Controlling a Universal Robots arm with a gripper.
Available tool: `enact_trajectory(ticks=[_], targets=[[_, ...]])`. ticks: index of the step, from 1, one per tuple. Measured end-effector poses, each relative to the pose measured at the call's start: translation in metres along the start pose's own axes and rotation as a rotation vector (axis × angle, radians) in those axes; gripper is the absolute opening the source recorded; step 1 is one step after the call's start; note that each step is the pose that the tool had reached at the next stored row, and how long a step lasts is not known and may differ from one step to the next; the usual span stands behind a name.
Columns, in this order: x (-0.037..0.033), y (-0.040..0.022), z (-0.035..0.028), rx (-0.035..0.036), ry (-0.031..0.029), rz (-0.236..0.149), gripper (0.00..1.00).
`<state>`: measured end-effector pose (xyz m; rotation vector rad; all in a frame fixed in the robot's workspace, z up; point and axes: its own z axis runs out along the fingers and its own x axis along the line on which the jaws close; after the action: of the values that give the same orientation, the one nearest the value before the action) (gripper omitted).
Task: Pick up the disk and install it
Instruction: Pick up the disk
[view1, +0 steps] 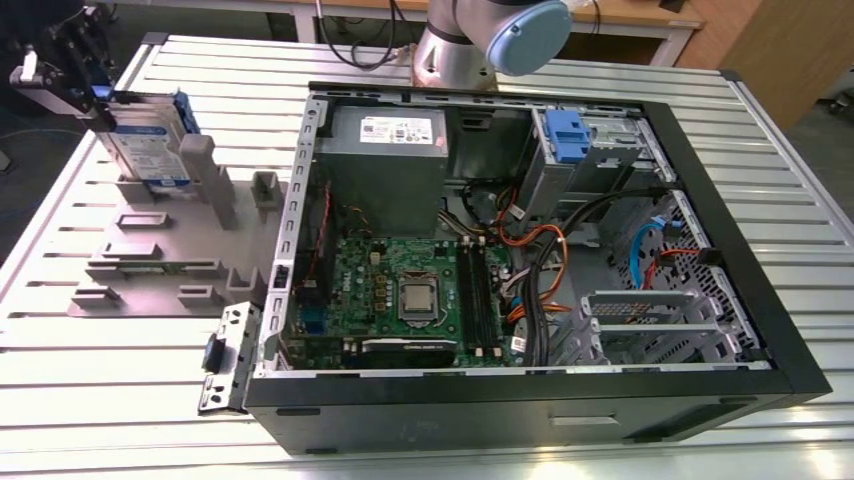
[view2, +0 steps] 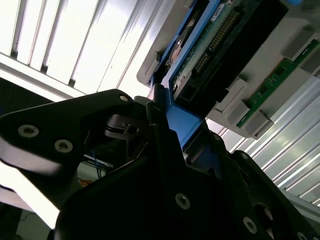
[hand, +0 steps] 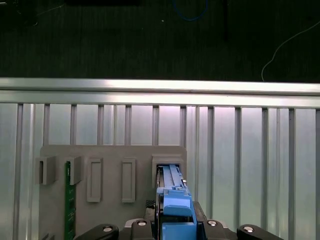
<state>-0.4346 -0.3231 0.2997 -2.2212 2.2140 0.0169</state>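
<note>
While on edge in the grey rack (end slot), the disk, hand tight around it.

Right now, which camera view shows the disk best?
The exterior view: the disk stands upright in the grey holder, labelled face visible. The first wrist view shows its blue carrier edge-on; the second wrist view shows its circuit board side, close up.

My pincer is black. The disk is silver with a white-and-blue label, framed in blue. The holder is plain grey, my worktop ribbed silver.
</note>
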Motion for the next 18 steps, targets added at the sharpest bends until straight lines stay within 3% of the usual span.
enact_trajectory(ticks=[13,15,18], targets=[[0.0,0.0,-0.0026,-0.0003,0.0001,0.0,0.36],[-0.0001,0.0001,-0.0071,-0.0003,0.0002,0.0,0.36],[-0.0001,0.0001,-0.0076,-0.0004,0.0002,0.0,0.36]])
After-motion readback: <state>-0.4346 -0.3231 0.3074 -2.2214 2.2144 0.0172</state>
